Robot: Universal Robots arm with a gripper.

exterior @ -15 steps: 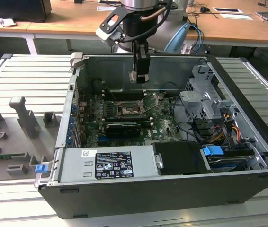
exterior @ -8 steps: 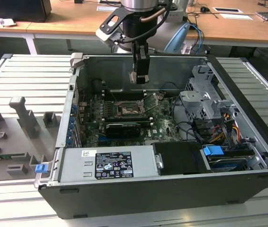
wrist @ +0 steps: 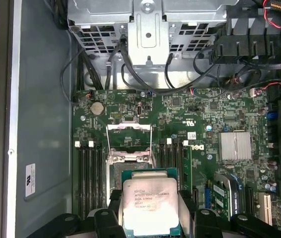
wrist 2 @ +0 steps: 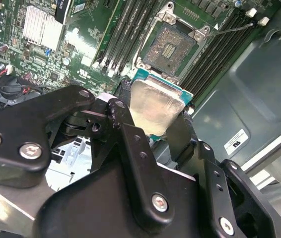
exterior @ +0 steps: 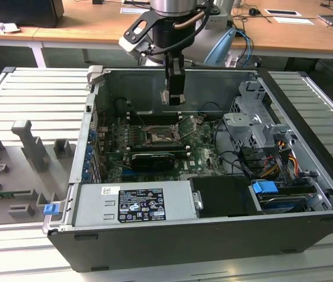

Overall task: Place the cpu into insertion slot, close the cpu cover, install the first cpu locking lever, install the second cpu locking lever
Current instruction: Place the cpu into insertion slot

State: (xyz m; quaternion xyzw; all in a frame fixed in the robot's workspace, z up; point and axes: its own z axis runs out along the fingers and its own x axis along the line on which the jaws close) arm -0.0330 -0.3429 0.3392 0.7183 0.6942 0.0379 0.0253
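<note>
First wrist view, cpu [wrist: 149, 206] face-up (gripped)

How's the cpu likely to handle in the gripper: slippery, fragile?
Probably stiff: the cpu is a flat metal-topped plate. Its smooth shiny top may slip, since the gripper pinches only its thin edges. Likely light, being so thin.

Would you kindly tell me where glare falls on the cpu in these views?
Second wrist view: pale glare washes the top of the cpu; first wrist view: the cpu is evenly lit, print showing; exterior view: the gripper looks dark against the case wall.
</note>
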